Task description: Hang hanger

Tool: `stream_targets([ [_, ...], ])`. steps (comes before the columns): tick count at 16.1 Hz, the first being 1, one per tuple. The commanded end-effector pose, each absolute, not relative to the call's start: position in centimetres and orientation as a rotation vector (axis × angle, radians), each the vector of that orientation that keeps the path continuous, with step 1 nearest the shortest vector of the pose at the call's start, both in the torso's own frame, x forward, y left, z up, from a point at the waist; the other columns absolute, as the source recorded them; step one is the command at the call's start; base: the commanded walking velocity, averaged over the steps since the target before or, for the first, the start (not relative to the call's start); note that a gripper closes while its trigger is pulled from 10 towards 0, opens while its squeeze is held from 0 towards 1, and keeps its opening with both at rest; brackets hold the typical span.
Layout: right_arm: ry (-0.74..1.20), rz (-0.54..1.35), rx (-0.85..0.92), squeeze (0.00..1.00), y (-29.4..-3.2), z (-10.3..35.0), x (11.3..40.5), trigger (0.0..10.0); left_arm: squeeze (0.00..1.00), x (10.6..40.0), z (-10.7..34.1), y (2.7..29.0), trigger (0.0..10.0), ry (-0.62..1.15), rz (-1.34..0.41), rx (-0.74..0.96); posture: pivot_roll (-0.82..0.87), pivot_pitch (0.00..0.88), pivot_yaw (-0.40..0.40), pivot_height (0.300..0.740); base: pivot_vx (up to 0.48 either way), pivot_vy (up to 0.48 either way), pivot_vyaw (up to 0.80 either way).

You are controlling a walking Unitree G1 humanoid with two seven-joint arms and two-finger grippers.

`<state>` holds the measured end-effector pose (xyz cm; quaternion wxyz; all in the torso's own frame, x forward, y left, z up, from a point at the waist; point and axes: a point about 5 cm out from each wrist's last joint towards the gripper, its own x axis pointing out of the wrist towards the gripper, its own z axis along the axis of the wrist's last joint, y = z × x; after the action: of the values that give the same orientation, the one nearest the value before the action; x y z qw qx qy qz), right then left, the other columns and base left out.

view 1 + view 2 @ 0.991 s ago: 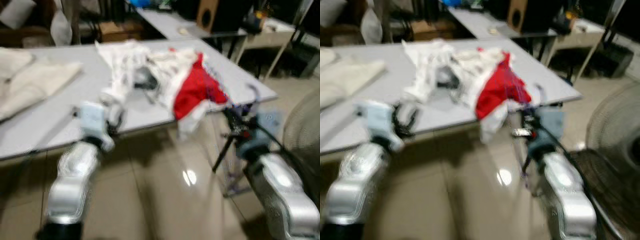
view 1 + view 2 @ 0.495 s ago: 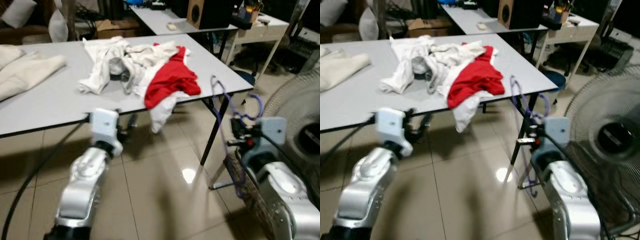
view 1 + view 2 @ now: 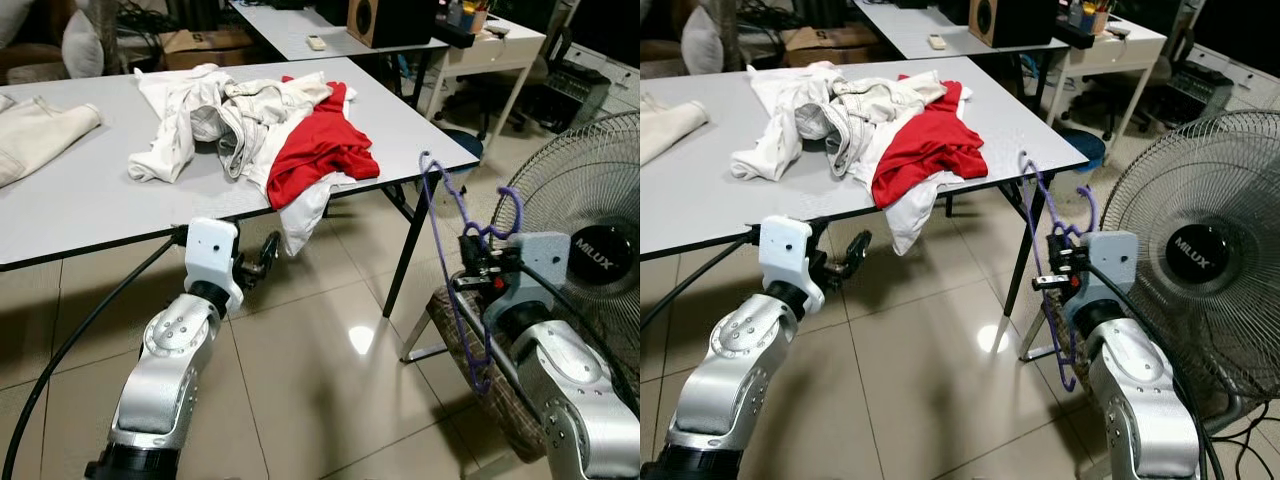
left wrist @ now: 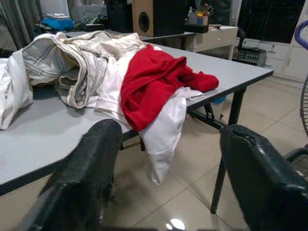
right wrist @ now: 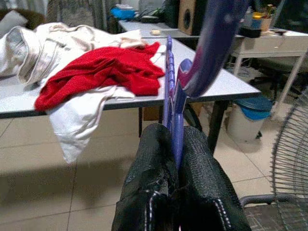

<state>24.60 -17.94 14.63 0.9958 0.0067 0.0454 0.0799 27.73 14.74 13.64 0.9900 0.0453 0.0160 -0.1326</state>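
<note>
Right wrist view gives us the clearest read: right gripper (image 5: 175, 166) has its 2 black fingers (image 5: 149, 159) pinched tight on the purple hanger (image 3: 450, 240); hanger hangs roughly upright off the grey table's (image 3: 100, 205) near corner, hook uppermost, beside a standing fan (image 3: 590, 250); left gripper (image 3: 258, 262) sits below the table edge, fingers spread wide, holding nothing; heap of white and red clothes (image 3: 290, 130) lies on the table, 1 white piece drooping over the edge. We see no rail or rod; we judge the carry should go slowly, hanger kept vertical, hook clear of the fan grille, grip unchanged until a rail is found.
</note>
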Motion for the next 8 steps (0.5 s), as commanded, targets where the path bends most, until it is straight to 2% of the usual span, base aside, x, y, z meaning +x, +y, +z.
stream_targets([
  [1, 0.089, 0.166, -0.005, 0.0, -18.03, 14.67, 24.55, 10.0, 1.0, 27.89, 13.83, 14.64, 10.0, 0.022, -0.265, 0.097, -0.12, 0.0, -0.05, 0.74, 0.251, 0.0, 0.0],
  [3, 0.096, 0.159, 0.023, 0.0, -18.07, 14.55, 24.39, 10.0, 1.0, 27.88, 13.8, 14.55, 10.0, 0.022, -0.272, 0.097, -0.12, 0.0, -0.049, 0.74, 0.296, 0.0, 0.0],
  [4, 0.094, 0.16, 0.024, 0.0, -18.08, 14.57, 24.31, 10.0, 1.0, 27.89, 13.77, 14.51, 10.0, 0.022, -0.275, 0.098, -0.12, 0.0, -0.047, 0.74, 0.337, 0.0, -0.8],
  [7, 0.089, 0.163, 0.023, 0.0, -17.98, 14.6, 24.32, 10.0, 1.0, 28.07, 13.72, 14.42, 10.0, 0.021, -0.284, 0.102, -0.12, 0.0, -0.04, 0.74, 0.344, 0.0, 0.0],
  [8, 0.087, 0.163, 0.024, 0.0, -17.95, 14.58, 24.34, 10.0, 1.0, 28.15, 13.72, 14.43, 10.0, 0.023, -0.284, 0.104, -0.12, 0.0, -0.038, 0.74, 0.349, 0.0, -0.8],
])
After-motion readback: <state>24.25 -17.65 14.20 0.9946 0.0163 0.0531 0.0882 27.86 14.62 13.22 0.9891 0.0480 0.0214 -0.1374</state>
